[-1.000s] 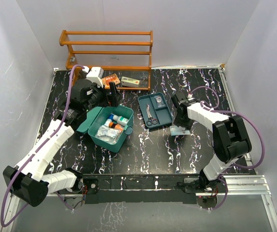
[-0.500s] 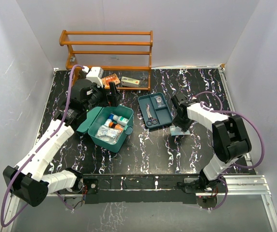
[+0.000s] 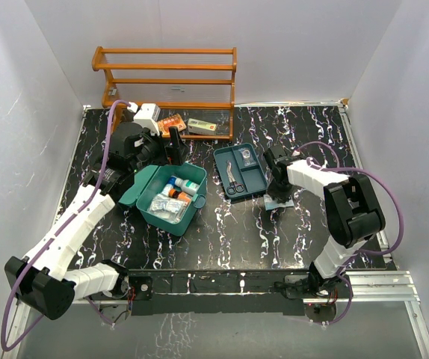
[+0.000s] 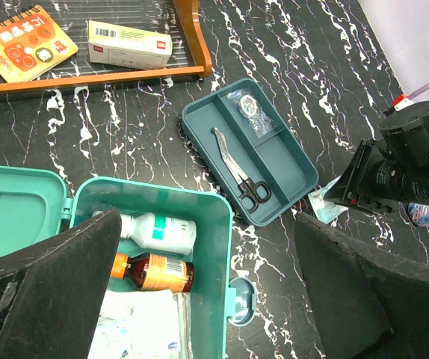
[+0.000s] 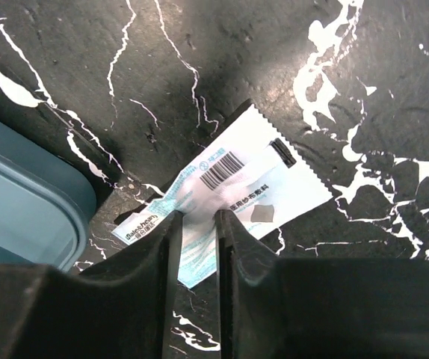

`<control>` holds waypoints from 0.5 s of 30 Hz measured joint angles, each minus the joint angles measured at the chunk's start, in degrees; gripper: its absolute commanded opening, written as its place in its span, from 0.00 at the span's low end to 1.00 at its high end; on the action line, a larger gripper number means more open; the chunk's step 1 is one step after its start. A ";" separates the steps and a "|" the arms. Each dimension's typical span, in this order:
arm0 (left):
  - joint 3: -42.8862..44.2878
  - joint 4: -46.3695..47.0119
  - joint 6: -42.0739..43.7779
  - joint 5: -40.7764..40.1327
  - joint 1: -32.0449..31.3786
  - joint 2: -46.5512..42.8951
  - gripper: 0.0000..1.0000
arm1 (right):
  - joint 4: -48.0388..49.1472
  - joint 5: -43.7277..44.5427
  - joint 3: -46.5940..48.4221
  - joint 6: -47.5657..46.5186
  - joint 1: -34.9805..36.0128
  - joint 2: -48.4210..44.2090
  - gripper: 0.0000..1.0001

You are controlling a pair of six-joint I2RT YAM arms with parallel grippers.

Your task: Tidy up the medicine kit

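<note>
The medicine kit (image 3: pixel 187 222) stands open at centre left, its lid (image 3: pixel 134 194) laid back to the left. It holds a white bottle (image 4: pixel 158 230), a brown bottle (image 4: pixel 151 271) and white pouches (image 4: pixel 136 329). My left gripper (image 3: pixel 173 142) is open and empty above the kit's far edge, and it shows in the left wrist view (image 4: pixel 207 221). My right gripper (image 3: pixel 277 193) is down on the table, right of the dark teal tray (image 3: pixel 255 179). In the right wrist view (image 5: pixel 198 217) it is shut on a white and teal flat packet (image 5: pixel 259 187), which puckers between the fingers.
The tray (image 4: pixel 289 172) holds scissors (image 4: pixel 237 168) and a small clear packet (image 4: pixel 250 112). An orange wooden rack (image 3: pixel 166 67) stands at the back, with an orange booklet (image 4: pixel 24 41) and a white box (image 4: pixel 128 43) on its bottom shelf. A white plug block (image 3: pixel 147 114) on my left wrist shows beside it.
My right gripper has shifted slightly left and settled onto the packet. The left arm and the kit have not moved.
</note>
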 measured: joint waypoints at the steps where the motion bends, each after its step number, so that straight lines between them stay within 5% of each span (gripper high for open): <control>1: 0.00 -0.02 -0.02 0.00 0.00 0.00 0.99 | 0.44 -0.15 -0.04 -1.40 -0.02 0.00 0.12; 6: 0.00 -0.07 -0.02 0.00 0.00 0.00 0.99 | 1.90 -1.86 -0.24 -8.96 -0.74 -0.13 0.01; 15: 0.00 -0.09 0.00 -0.04 0.00 0.00 0.99 | 2.03 -3.82 0.50 -18.84 -1.11 -0.13 0.01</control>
